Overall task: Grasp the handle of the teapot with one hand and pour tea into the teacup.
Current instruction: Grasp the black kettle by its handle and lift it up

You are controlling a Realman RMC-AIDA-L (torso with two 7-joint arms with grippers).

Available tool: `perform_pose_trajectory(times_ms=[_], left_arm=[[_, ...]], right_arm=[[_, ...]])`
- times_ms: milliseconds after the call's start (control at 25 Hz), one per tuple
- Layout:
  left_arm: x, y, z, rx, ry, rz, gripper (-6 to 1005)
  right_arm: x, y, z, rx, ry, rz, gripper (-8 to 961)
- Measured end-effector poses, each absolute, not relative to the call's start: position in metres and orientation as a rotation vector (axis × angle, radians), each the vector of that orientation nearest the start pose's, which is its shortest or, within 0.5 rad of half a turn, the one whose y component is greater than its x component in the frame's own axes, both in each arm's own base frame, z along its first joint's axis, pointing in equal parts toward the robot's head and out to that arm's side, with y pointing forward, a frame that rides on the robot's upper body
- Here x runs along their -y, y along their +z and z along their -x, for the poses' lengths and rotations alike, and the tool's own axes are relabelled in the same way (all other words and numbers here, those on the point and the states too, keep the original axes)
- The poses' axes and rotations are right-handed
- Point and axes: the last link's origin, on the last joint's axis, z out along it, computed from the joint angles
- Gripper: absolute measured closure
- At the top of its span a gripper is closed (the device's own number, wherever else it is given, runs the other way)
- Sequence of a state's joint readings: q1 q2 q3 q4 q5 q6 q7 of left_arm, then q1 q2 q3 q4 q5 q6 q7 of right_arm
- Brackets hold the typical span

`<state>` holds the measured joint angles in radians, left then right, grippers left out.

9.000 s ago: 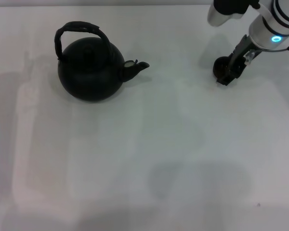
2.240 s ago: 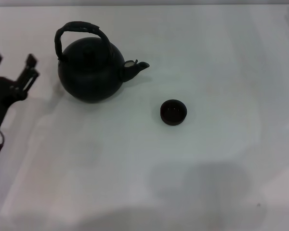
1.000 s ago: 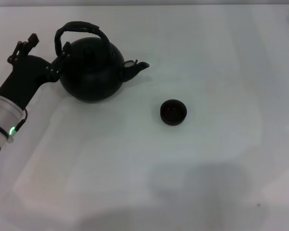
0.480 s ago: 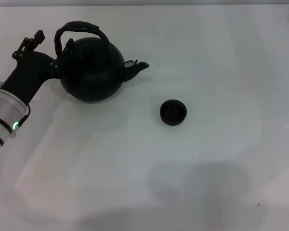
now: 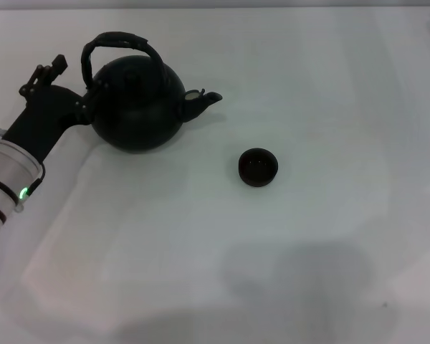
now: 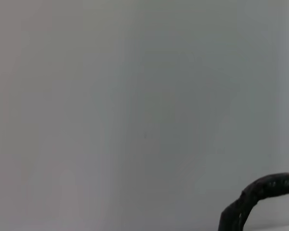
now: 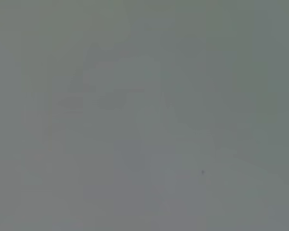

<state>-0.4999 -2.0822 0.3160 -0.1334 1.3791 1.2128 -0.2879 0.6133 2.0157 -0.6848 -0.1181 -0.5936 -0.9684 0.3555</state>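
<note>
Since half a second ago the left gripper (image 5: pixel 73 84) has slid slightly lower beside the teapot (image 5: pixel 136 104); its fingers are spread, one by the handle (image 5: pixel 118 41), holding nothing. The teacup (image 5: pixel 258 167) sits well apart, past the spout. In the left wrist view only the handle (image 6: pixel 260 195) shows.

My left arm (image 5: pixel 11 179) is a pale silver-white cylinder ringed with thin black bands near the wrist. A small green light (image 5: pixel 18 192) glows on its side, beside a thin dark cable loop. Beyond the silver section comes a matte black wrist housing, widening toward my left gripper (image 5: pixel 68 86), whose black fingers (image 5: pixel 46 73) are slim, jointed links with blocky tips.
</note>
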Motion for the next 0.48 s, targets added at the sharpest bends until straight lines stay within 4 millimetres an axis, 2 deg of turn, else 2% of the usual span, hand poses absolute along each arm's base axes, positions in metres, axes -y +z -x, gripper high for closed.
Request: perform_pose_trajectory(times_ms=[280, 480], left_arm=[[-0.3126, -0.0579, 0.3168, 0.613, -0.725, 1.880, 205], [-0.3129, -0.0576, 0.3164, 0.611, -0.728, 1.879, 269]], right_arm=[[-0.3990, 0.0658, -0.3426, -0.622, 0.666, 1.424, 112], [-0.3984, 0.0657, -0.3433, -0.624, 0.665, 1.423, 112]])
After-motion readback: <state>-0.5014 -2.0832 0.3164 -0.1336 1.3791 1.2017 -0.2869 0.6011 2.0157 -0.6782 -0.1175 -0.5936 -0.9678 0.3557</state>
